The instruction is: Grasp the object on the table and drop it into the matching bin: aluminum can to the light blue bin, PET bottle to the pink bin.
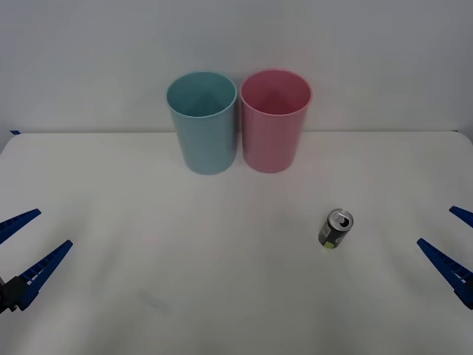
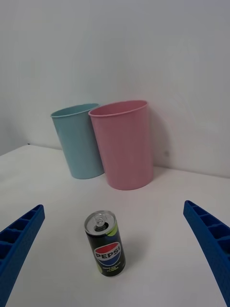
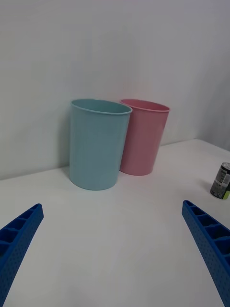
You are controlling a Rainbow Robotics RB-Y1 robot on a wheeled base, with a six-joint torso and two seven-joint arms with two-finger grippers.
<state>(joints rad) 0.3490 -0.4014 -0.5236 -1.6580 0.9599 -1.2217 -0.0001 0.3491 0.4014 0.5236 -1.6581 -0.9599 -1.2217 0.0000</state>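
Here, at the left edge of the front view, the left gripper (image 1: 28, 248) hovered well above the broad plain white table (image 1: 148, 281), its blue ribbed fingers spread wide and holding nothing. Its own wrist view showed the same wide gap, with the bins ahead and the can far off to one side.

Further along, near the table's back edge, stood the tall round light blue plastic bin (image 1: 203, 122), upright and open-mouthed. Just beside it, touching or nearly so, stood the same-sized tall round pink plastic bin (image 1: 273, 118).

Right of both bins and nearer the robot stood the small dark aluminum can (image 1: 336, 228) with its silver pull-tab top and yellow-green marks. It was upright on the table, its long axis vertical, well apart from the bins and touched by nothing.

At the right edge, the right gripper (image 1: 452, 244) also had its fingers parted and empty. In the right wrist view the can (image 2: 105, 244) lay straight ahead, roughly centred between the two fingers (image 2: 211, 244). The right arm looked much the nearer, so I judged the grasp fell to it: a forward reach to bring the fingers around the can's sides. The light blue bin then lay beyond and to the left.
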